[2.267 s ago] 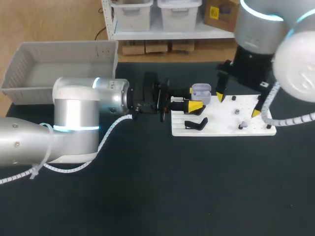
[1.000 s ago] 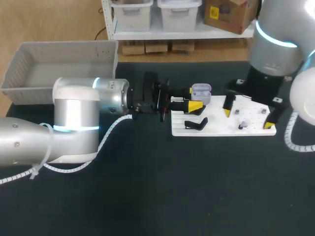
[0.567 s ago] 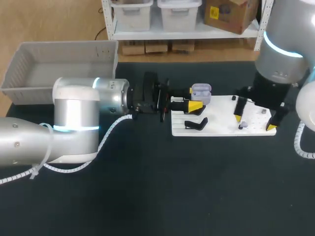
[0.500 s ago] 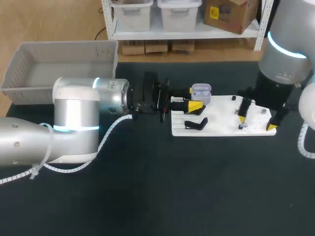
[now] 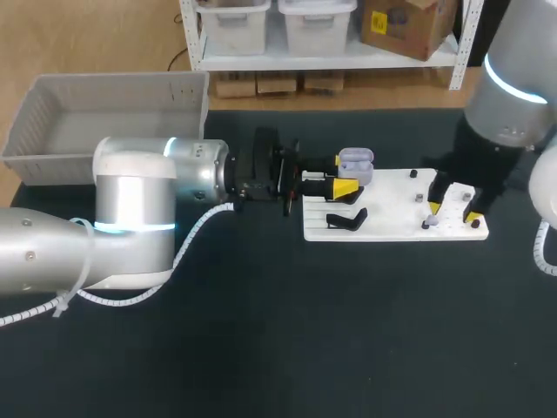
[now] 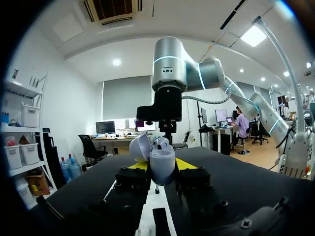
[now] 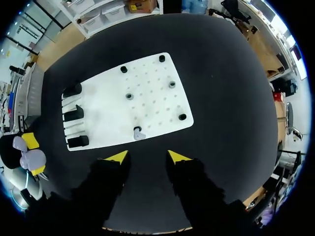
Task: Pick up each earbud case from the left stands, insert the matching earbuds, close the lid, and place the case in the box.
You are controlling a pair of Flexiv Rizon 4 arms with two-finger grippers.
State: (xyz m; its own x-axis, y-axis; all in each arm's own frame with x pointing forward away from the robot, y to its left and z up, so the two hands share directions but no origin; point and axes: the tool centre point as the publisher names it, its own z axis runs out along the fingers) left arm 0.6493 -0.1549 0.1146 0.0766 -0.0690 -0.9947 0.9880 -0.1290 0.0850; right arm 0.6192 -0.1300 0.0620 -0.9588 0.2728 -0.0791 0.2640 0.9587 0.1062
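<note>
Head view, biggest first: dark table [image 5: 261,348] under all of it. Left arm [image 5: 130,209] in from the left side, lying low and level across the table toward the middle. Right arm [image 5: 513,87] in from the right corner, standing over the right end of the board. Grey box [image 5: 52,113] at the far left corner of the table, well apart from the board. White board [image 5: 383,222] flat on the table, right of the middle, dotted with holes and a few small pegs.

Left gripper [image 5: 346,174] at the board's left end, clamped on the lavender earbud case [image 5: 355,160]. From the left wrist view, that case upright between the two yellow tips, touched from both sides, lid swung open.

Right gripper [image 5: 452,212] pointing down above the board's near right edge, fingers apart, nothing between them.

From the right wrist view, three black stands [image 7: 74,114] in a row along the board's left end. Smallest, a lavender earbud [image 7: 138,132] at a small peg by the board's near edge, just ahead of the gap between the right gripper's fingers, untouched.
</note>
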